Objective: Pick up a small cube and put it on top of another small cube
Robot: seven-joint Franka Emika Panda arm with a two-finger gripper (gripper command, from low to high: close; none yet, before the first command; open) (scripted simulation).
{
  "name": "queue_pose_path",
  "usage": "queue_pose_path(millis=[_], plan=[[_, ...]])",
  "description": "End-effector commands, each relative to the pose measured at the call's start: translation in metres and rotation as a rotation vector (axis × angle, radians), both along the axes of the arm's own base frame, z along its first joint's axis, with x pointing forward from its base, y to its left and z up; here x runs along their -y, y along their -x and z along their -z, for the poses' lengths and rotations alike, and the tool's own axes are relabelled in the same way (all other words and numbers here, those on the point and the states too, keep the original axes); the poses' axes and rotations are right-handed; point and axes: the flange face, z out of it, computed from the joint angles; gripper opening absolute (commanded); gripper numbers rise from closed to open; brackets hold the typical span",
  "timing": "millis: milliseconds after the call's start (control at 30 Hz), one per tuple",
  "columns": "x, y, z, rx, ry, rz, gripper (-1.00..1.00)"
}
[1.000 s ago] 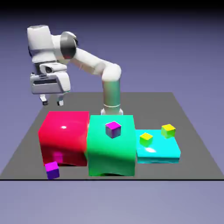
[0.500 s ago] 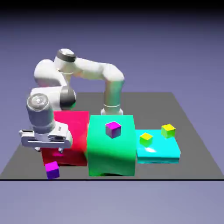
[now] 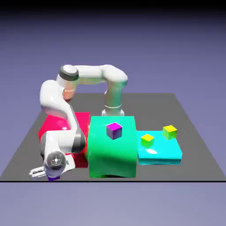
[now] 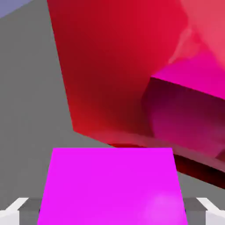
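The arm folds low to the table, its hand [image 3: 49,175] closed on the small cube [image 4: 110,186].

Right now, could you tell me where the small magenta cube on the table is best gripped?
Grip the small cube on its two opposite flat side faces, coming straight down onto its top. The red block stands close behind it, so keep the tool square on the free sides.

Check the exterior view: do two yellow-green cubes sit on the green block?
No, both yellow-green cubes sit on the cyan slab.
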Motion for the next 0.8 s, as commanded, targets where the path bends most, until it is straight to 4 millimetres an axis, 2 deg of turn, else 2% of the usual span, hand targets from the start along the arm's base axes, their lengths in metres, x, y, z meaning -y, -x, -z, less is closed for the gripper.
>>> queue_pose_path(millis=[0, 33, 67, 133, 233, 300, 367, 400, 433, 467, 667, 700, 733, 767], plan=[[-0.001, -0.009, -0.022, 0.014, 0.001, 0.01, -1.0], [0.006, -0.014, -0.05, 0.071, 0.015, 0.038, -1.0], [-0.01, -0.02, -0.078, 0.095, 0.013, 0.028, -1.0], [-0.062, -0.029, -0.132, 0.117, 0.001, -0.028, -1.0], [-0.17, -0.022, -0.208, 0.102, -0.018, -0.173, -1.0], [-0.241, -0.002, -0.255, 0.086, -0.016, -0.28, -1.0], [-0.309, 0.029, -0.297, 0.066, -0.002, -0.394, -1.0], [-0.333, 0.041, -0.299, 0.027, 0.001, -0.448, -1.0], [-0.338, 0.042, -0.291, 0.0, -0.003, -0.465, -1.0], [-0.338, 0.042, -0.291, 0.0, -0.003, -0.465, -1.0], [-0.312, 0.064, -0.235, 0.0, -0.003, -0.465, -1.0], [-0.312, 0.064, -0.235, 0.0, -0.003, -0.465, 1.0], [-0.312, 0.064, -0.235, 0.0, -0.003, -0.465, 1.0], [-0.316, 0.059, -0.244, -0.001, -0.001, -0.464, 1.0]])
